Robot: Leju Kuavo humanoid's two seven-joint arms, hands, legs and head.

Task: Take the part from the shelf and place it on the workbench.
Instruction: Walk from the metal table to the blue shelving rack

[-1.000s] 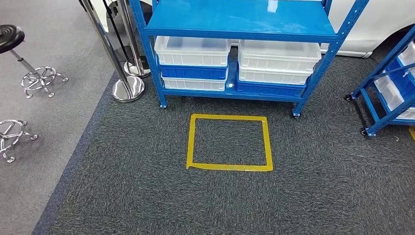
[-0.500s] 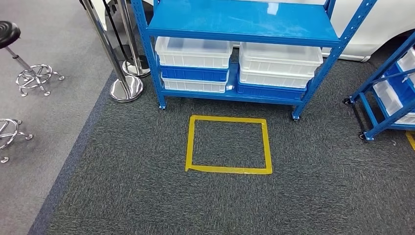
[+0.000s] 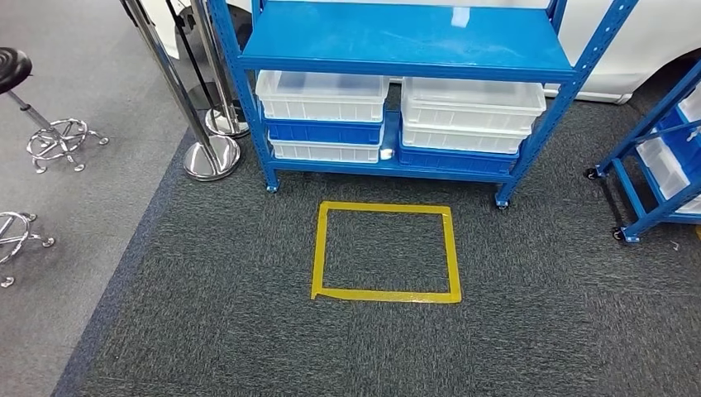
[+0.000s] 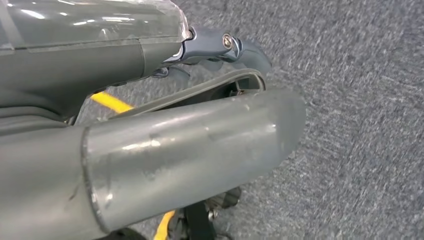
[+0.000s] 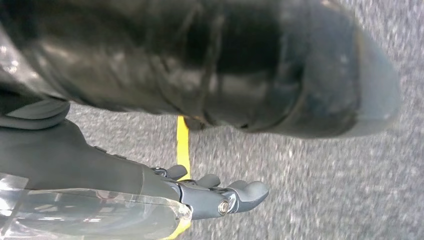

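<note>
Left hand [image 4: 220, 50] and right hand [image 5: 215, 192] hang empty, fingers apart; blue shelf [image 3: 405, 41] holds white bins

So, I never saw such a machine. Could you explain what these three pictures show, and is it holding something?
It is a walking humanoid robot. The wide picture comes from its head, looking down at a blue metal shelf with white and blue plastic bins, and a yellow tape square on grey carpet. The other two come from wrist cameras on hanging arms: the left hand and right hand show grey fingers over the carpet. Both appear to hold nothing.
</note>
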